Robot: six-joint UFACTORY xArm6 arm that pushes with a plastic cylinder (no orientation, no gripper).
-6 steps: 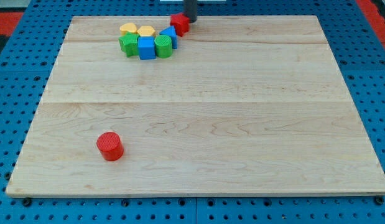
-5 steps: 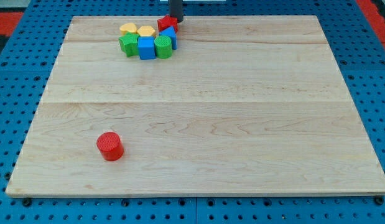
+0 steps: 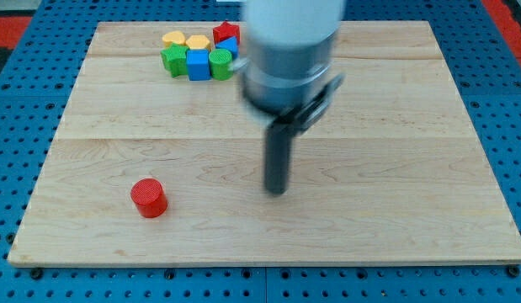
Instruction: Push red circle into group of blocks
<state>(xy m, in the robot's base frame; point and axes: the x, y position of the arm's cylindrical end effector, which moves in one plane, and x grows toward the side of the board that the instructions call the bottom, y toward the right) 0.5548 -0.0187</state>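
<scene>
The red circle (image 3: 148, 198) lies alone near the board's bottom left. My tip (image 3: 277, 190) rests on the board well to its right, with a wide gap between them. The group of blocks sits at the top left: two yellow blocks (image 3: 172, 38) (image 3: 197, 41), a green block (image 3: 172, 59), a blue cube (image 3: 198, 63), a green cylinder (image 3: 220, 63), a blue block (image 3: 231, 45) and a red block (image 3: 225, 33). The arm's blurred body hides the board just right of the group.
The wooden board (image 3: 395, 210) lies on a blue perforated table (image 3: 16, 101). The arm's grey body (image 3: 289, 50) looms over the top middle.
My tip has left the group at the view's top and swung down to the board's lower middle. The red block stays pushed against the group. The red circle has not moved.
</scene>
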